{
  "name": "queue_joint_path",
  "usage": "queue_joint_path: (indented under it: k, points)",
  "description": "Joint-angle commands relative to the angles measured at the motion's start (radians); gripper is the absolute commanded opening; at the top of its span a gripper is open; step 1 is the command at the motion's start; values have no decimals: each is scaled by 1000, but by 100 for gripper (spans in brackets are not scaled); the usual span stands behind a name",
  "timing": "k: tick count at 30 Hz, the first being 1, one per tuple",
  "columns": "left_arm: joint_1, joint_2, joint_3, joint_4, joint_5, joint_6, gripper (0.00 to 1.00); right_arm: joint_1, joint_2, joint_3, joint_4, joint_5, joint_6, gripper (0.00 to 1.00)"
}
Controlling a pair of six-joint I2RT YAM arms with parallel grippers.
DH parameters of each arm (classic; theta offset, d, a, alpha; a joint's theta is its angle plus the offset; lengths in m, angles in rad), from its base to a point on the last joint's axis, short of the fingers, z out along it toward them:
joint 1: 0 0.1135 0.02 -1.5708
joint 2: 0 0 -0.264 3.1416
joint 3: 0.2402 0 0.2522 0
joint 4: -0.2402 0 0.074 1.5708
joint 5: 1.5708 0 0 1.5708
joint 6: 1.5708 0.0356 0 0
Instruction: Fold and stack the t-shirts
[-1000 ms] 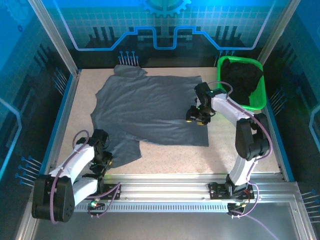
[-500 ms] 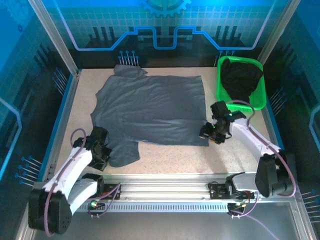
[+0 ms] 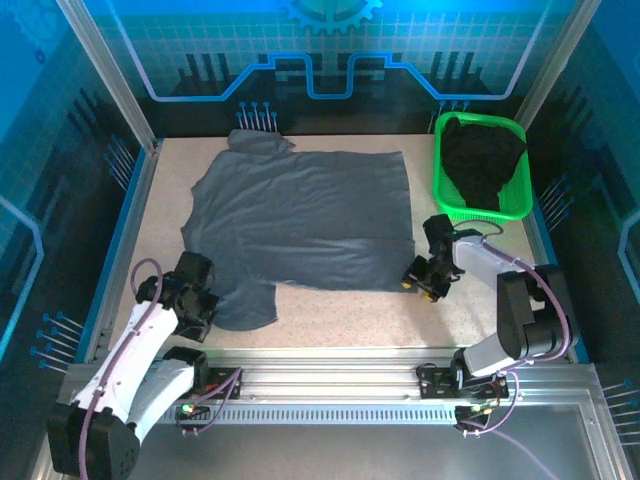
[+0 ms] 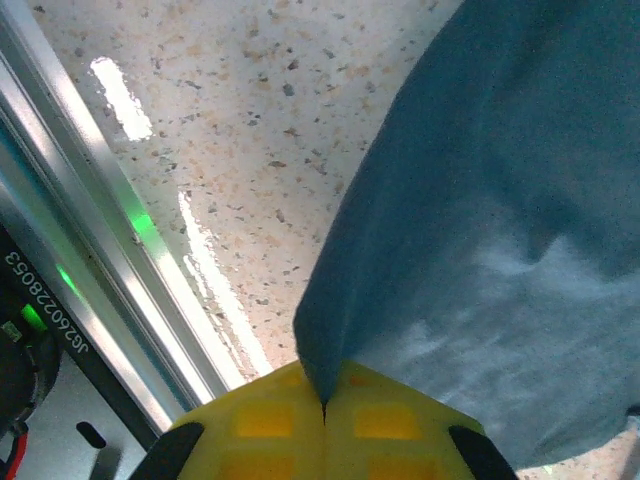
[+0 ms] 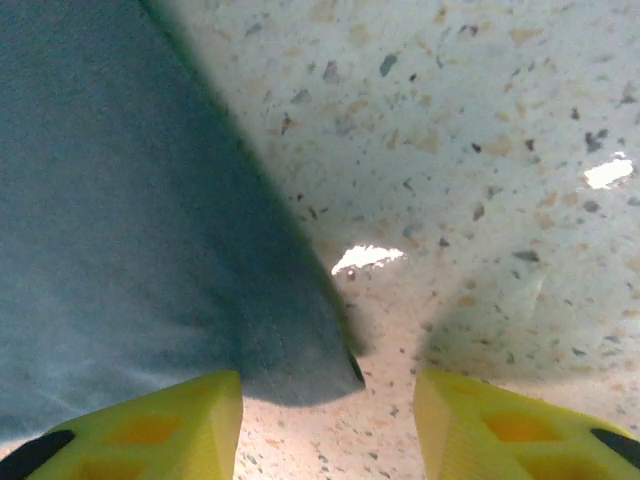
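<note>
**Task status**

1. Folding: not started. The grey t-shirt (image 3: pixel 300 220) lies spread flat on the desk (image 3: pixel 340 320), covering the area from the centre out toward 10 o'clock. A straight crease line shows across the lower part of the cloth.
2. Stacking: not started. No folded shirt lies anywhere on the desk.
3. Step in hand, as judged from the layout: taking hold of the near edge of the grey t-shirt at two points, ready for a first fold.

**Grip state**

- Left gripper (image 4: pixel 323 405): at 8 o'clock. The jaws are clenched on the edge of the near-left flap of the grey t-shirt, which appears to be a sleeve. The cloth is pinched between the yellow pads.
- Right gripper (image 5: pixel 328 400): at 4 o'clock. The jaws are released and stand apart, low over the desk, with the near-right corner of the grey t-shirt lying between them. No hold is taken here yet.

**Containers**

- Basket (image 3: pixel 441 175): green plastic, at 2 o'clock, well apart from the grey t-shirt.
- Contents: the black t-shirt (image 3: pixel 482 160), bundled and unfolded, heaped against the far side.

**Remaining work**

Close the right jaws, fold the grey t-shirt, take out and fold the black t-shirt, then stack both.
</note>
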Motion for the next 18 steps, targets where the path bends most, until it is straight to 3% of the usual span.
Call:
queue_joint_path:
  k: [1, 4, 12, 18]
  points:
    - [-9, 7, 34, -20, -18, 22, 0, 2, 45, 33, 47, -15, 29, 46]
    - [-9, -1, 32, -25, -17, 24, 0, 21, 88, 63, 43, -1, 31, 38]
    - [-10, -26, 91, -110, -13, 22, 0, 51, 55, 71, -10, 86, 21, 1]
    - [-12, -100, 167, -271, -9, -33, 0, 94, -43, 61, -133, 146, -5, 0]
